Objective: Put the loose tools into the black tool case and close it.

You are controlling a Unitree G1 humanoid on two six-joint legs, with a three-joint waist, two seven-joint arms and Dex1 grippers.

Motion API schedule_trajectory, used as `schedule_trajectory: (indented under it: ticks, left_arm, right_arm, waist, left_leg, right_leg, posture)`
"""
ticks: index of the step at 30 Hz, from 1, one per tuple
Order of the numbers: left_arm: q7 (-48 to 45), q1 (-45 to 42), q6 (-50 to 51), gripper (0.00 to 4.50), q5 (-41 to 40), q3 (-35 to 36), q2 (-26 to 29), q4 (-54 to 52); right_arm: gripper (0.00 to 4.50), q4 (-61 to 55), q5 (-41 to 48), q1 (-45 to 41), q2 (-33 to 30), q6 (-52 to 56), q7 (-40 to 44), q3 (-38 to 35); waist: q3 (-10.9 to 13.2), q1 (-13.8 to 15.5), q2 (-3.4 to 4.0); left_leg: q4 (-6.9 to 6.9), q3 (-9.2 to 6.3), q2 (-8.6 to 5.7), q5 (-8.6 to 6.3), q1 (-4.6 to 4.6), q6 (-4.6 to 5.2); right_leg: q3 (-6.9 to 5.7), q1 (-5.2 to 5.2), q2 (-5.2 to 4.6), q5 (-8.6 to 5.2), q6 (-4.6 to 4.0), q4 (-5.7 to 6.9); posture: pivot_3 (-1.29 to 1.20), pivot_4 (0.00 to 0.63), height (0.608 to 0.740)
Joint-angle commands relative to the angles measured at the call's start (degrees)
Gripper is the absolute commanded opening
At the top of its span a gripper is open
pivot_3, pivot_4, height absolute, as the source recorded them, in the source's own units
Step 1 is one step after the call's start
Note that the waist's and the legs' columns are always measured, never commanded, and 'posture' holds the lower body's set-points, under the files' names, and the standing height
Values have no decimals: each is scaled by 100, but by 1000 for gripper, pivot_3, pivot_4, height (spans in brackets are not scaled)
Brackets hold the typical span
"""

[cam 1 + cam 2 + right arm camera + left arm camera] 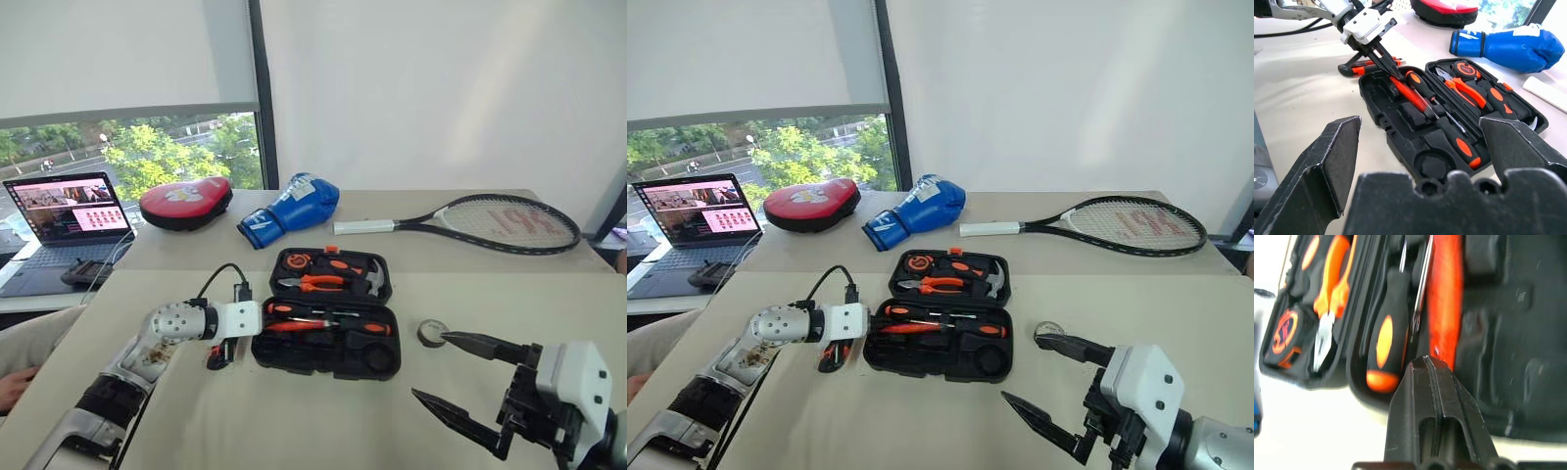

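The left gripper (1385,58) is seen with its two black fingers pressed together, tips set against a slim orange-handled screwdriver (1409,97) at the case's 9 o'clock edge; a firm grasp on it cannot be confirmed. The right gripper (460,377) is held spread wide above the table (294,421), nothing between its tapered fingers.

One black tool case (328,313) of moulded plastic is laid open at the table's centre. Three screwdrivers can be counted in its near half: the slim orange one, one with a black-and-orange handle (1422,88), and another (1459,139). One black-and-orange utility knife (1359,67) is left on the table at the case's 9 o'clock, just beside it. One small round tape roll (432,332) is placed at the case's 3 o'clock, near the right gripper's upper finger. Orange-handled pliers (312,283) and a steel-headed hammer (375,279) are seated in the far half.
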Motion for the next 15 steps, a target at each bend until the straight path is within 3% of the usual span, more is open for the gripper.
schedule_trajectory:
  ticks: [1,3,5,8,15]
  left_arm:
    - [-541,196,3080,9,-2296,671,-433,-806]
    - [-540,-33,4557,9,-3375,1155,-429,-1268]
    - [-430,-127,5307,9,-3826,1385,-391,-1508]
    - [-287,-83,5747,9,-3994,1449,-339,-1801]
    - [348,-181,6092,9,-4033,1385,-659,-2356]
  right_arm:
    - [4500,-17,-32,-63,25,12,65,-27]
    - [4500,-17,-40,-85,31,21,65,-17]
    - [4500,-14,-50,-105,43,28,75,-10]
    - [4500,-17,-82,-137,60,42,74,38]
    - [4500,-37,-50,-177,74,102,101,11]
  waist:
    - [7,-3,3]
    - [44,14,-39]
    - [97,17,-115]
    - [106,20,-126]
    - [113,47,-133]
  left_leg:
    - [-1,0,0,0,-13,0]
    - [2,-5,-3,3,-28,-6]
    - [6,-22,1,12,-59,-21]
    - [29,-46,-6,37,-101,-70]
    - [31,-47,-19,20,-100,-55]
  right_leg:
    - [-3,-6,-1,0,-4,3]
    - [-7,-19,1,-2,-21,21]
    - [-20,-38,16,-2,-22,20]
    - [-36,-52,55,1,-25,17]
    - [-30,-27,50,-1,-15,-21]
  posture:
    - [0,150,740]
    - [0,150,740]
    - [0,150,740]
    - [0,150,740]
    - [0,150,740]
